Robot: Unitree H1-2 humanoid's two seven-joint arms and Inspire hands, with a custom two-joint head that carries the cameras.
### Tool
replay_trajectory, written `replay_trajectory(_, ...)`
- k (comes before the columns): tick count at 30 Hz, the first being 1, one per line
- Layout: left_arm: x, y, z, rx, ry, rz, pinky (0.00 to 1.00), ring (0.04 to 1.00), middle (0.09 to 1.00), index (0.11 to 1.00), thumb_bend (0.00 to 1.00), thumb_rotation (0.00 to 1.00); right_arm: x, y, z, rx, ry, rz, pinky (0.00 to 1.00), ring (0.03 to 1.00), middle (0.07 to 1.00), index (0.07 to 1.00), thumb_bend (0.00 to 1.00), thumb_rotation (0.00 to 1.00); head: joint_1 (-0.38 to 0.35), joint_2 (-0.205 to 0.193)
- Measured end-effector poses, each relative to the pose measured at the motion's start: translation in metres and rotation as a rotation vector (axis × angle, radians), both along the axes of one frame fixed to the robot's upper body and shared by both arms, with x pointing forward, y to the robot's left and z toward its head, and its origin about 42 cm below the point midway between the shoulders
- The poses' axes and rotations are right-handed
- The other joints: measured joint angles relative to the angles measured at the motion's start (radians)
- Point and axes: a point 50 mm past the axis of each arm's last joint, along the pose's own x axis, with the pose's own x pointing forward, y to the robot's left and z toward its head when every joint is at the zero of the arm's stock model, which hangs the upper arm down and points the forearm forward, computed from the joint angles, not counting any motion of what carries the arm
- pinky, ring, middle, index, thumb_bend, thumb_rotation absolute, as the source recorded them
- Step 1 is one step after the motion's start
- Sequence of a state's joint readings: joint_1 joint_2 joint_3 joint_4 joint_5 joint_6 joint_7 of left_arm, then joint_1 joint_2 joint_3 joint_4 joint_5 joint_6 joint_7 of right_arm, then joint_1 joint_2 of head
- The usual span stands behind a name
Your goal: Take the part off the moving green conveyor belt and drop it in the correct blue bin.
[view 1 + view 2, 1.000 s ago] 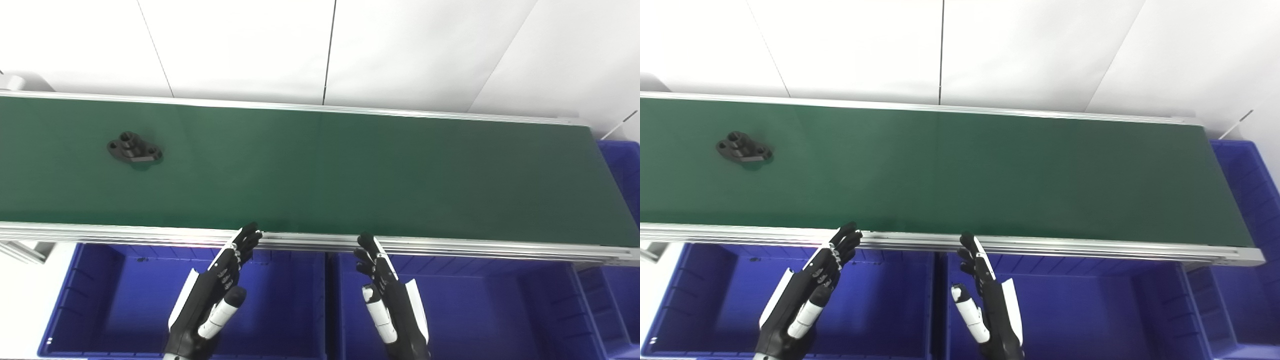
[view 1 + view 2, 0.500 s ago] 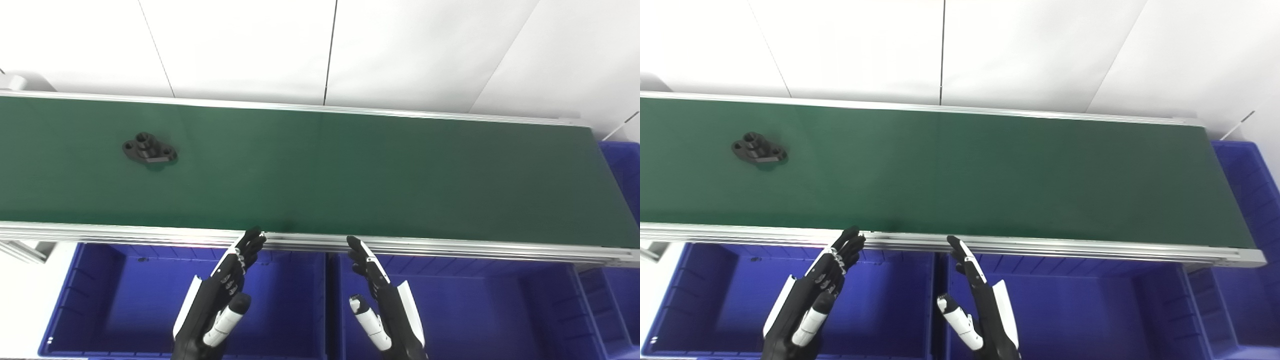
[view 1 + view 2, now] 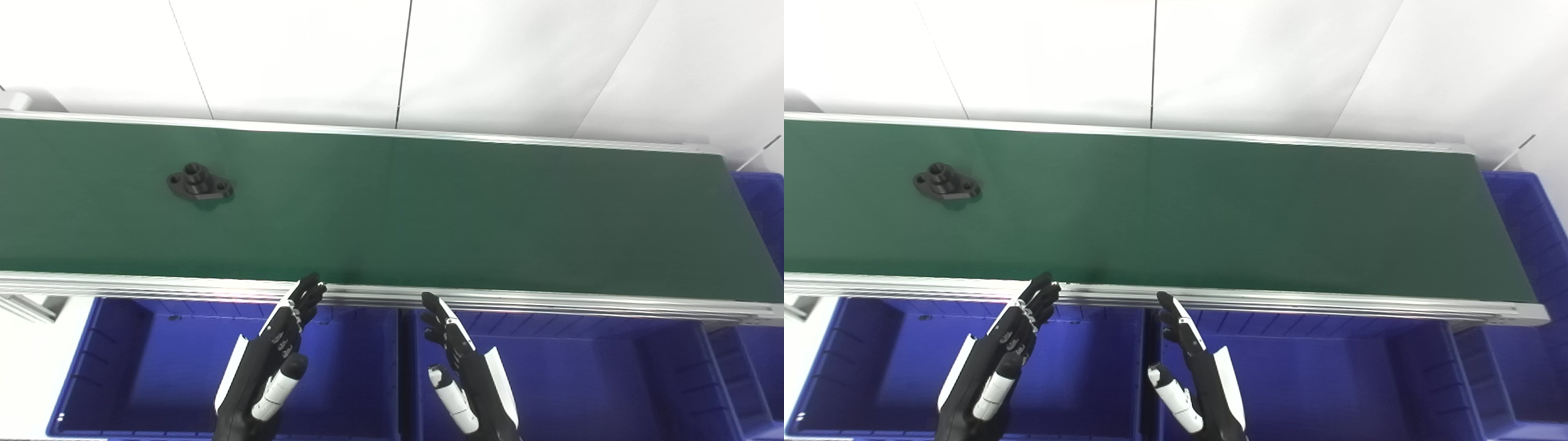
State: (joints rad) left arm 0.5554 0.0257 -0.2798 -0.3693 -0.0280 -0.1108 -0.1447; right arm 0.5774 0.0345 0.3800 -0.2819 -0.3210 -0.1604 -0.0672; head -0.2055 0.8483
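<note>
Left eye view shows no readable writing anywhere. The black part (image 3: 200, 184) lies flat on the green conveyor belt (image 3: 429, 208), far left of both hands. Nearer than the belt's aluminium rail (image 3: 551, 301) sit two blue bins, the left bin (image 3: 122, 367) and right bin (image 3: 612, 380), nothing visible inside. Left hand (image 3: 269, 367) and right hand (image 3: 465, 373) hover over them, fingers spread, holding nothing.

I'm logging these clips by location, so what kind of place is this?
Probably a factory-style sorting station or lab mock-up: a green conveyor belt carries a black part, with blue bins below its near edge.
</note>
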Motion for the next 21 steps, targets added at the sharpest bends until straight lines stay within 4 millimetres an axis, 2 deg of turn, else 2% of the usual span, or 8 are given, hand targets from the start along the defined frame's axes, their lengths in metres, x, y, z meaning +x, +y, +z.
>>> replay_trajectory(13, 0.0, 0.0, -0.002, 0.02, 0.0, -0.011, 0.96, 0.948, 0.918, 0.91, 0.79, 0.81, 0.0, 0.0, 0.0, 0.001, 0.001, -0.002, 0.86, 0.903, 0.924, 0.919, 0.82, 1.0, -0.006, -0.018)
replay_trajectory(18, -0.001, -0.002, -0.007, 0.018, 0.002, -0.015, 0.96, 0.951, 0.922, 0.913, 0.79, 0.82, -0.001, 0.0, -0.004, -0.001, 0.013, -0.007, 0.85, 0.901, 0.926, 0.919, 0.82, 1.0, 0.005, -0.051)
replay_trajectory(21, -0.002, -0.002, -0.012, 0.031, 0.005, -0.019, 0.95, 0.944, 0.92, 0.907, 0.79, 0.84, -0.003, 0.0, -0.01, -0.005, 0.033, -0.009, 0.85, 0.903, 0.931, 0.922, 0.82, 1.0, 0.028, -0.095)
